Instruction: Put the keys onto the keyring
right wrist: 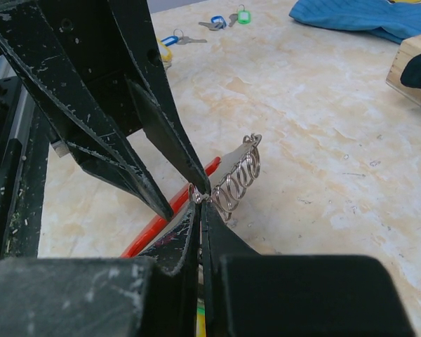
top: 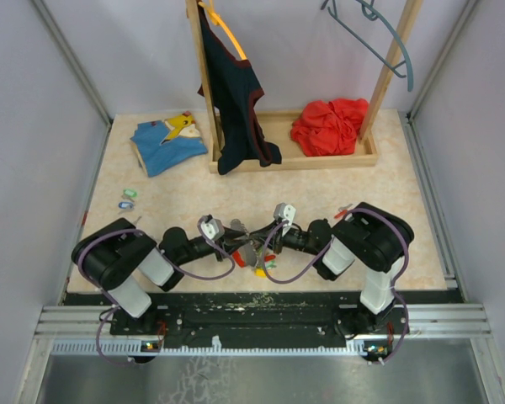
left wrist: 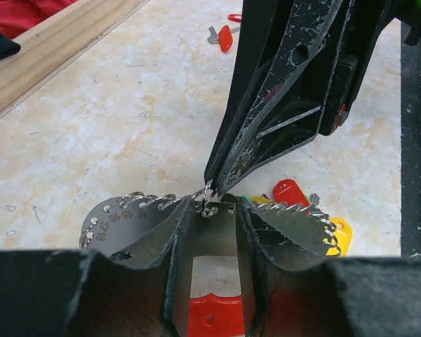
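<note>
— Starting from the left, how should that step have been handled?

— Some keys (top: 128,199) lay loose at the far left, well apart from the work. The left gripper (left wrist: 212,235) had its fingers partly spread around the edge of the keyring (left wrist: 119,217), a numbered metal plate edged with little loops, held above the table (left wrist: 126,105). I'd say its job was to close on that plate and take it over from the right gripper, with no twisting.

— And in the middle?

— A small ring (left wrist: 209,196) at the plate's top edge was caught in the clenched tips of the right gripper (left wrist: 213,184). The pinch looked slight, so any pull needed to be short and in the ring's own plane, or it would slip free.

— And further right?

— A red tag (left wrist: 289,191) and a yellow tag (left wrist: 339,235) showed just behind the plate. I couldn't tell whether they were threaded on. A red-tagged key (left wrist: 226,36) lay loose beyond.

— What about the poses?

— The left arm (top: 122,261) was folded low with its forearm reaching inward. The right arm (top: 366,240) mirrored it, and the wrists met near the table's near edge.
</note>
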